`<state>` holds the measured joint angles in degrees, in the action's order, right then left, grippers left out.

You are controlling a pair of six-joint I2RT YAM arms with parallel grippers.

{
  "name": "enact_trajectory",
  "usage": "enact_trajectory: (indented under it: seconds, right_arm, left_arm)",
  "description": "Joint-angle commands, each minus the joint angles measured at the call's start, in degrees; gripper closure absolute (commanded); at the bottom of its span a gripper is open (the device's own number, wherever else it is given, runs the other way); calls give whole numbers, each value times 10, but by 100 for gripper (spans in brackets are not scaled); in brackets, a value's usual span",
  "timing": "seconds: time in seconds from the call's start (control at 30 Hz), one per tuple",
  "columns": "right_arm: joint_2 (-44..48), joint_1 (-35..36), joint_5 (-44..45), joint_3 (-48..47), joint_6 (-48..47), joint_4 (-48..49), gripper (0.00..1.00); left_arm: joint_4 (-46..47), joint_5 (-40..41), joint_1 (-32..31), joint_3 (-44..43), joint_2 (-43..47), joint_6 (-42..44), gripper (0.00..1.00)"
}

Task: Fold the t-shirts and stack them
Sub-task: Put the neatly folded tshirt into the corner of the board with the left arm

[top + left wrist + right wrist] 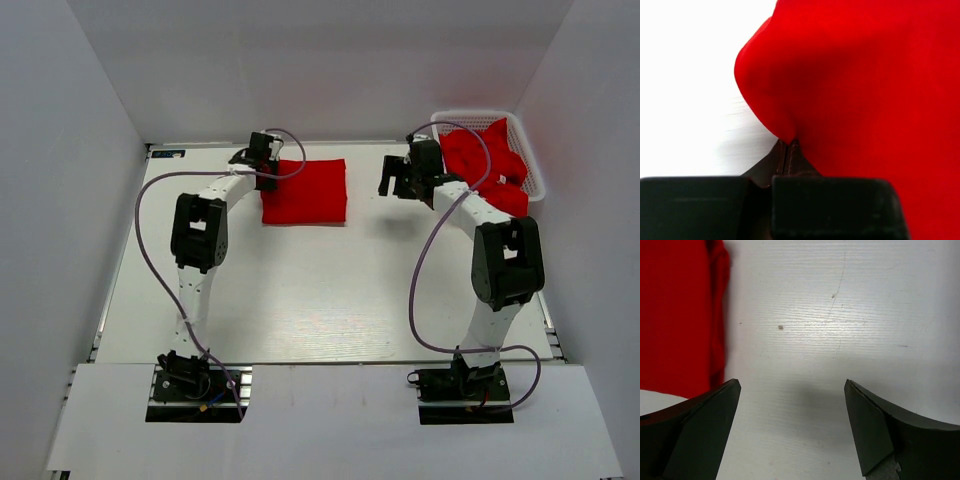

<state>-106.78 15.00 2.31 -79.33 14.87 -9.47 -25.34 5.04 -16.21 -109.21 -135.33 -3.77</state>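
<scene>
Left pincer (pixel 788 149) is shut tight, fingers pressed together with a pinch of red cloth caught between the tips. The fabric rises from that nip into a rounded hump at 11 o'clock in the wrist view. It belongs to the folded t-shirt (pixel 305 192), a neat red rectangle lying flat on the white table (pixel 300 300), at about 12 o'clock from the table's centre in the overhead view. The left pincer has it at its 10 o'clock corner.

Over to the right pincer (pixel 792 390): jaws spread wide and holding nothing, with only bare tabletop between the two dark fingers. It hangs above the table at 3 o'clock from the folded t-shirt, clear of it. The shirt's edge shows at 9 o'clock in that wrist view.

Out at 2 o'clock, in the table's far corner, sits the white lattice basket (pixel 535 165). Inside it is a crumpled heap of red t-shirts (pixel 485 158), one spilling over the near rim beside the right arm.
</scene>
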Motion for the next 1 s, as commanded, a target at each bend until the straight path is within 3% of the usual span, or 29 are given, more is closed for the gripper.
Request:
enact_trajectory:
  seconds: [0.0, 0.2, 0.6, 0.87, 0.9, 0.93, 0.97]
  right_arm:
    - [48, -2, 9, 14, -7, -4, 10]
    - [94, -2, 25, 46, -5, 4, 10]
    - [100, -5, 68, 30, -13, -42, 10]
    - [74, -3, 75, -2, -7, -58, 10]
    - [64, -2, 73, -7, -4, -62, 10]
    - [60, -3, 69, -13, -4, -69, 10]
    - [57, -4, 66, -27, -3, -72, 10]
  left_arm:
    - [-45, 59, 42, -41, 48, 39, 100]
    - [-70, 124, 96, -98, 47, 73, 100]
    - [-24, 200, 202, -186, -2, 182, 100]
    - [53, 184, 231, -239, -48, 250, 100]
    - [53, 201, 231, -255, -54, 250, 74]
    - [58, 210, 231, -255, -54, 250, 54]
    - [58, 231, 231, -255, -54, 250, 21]
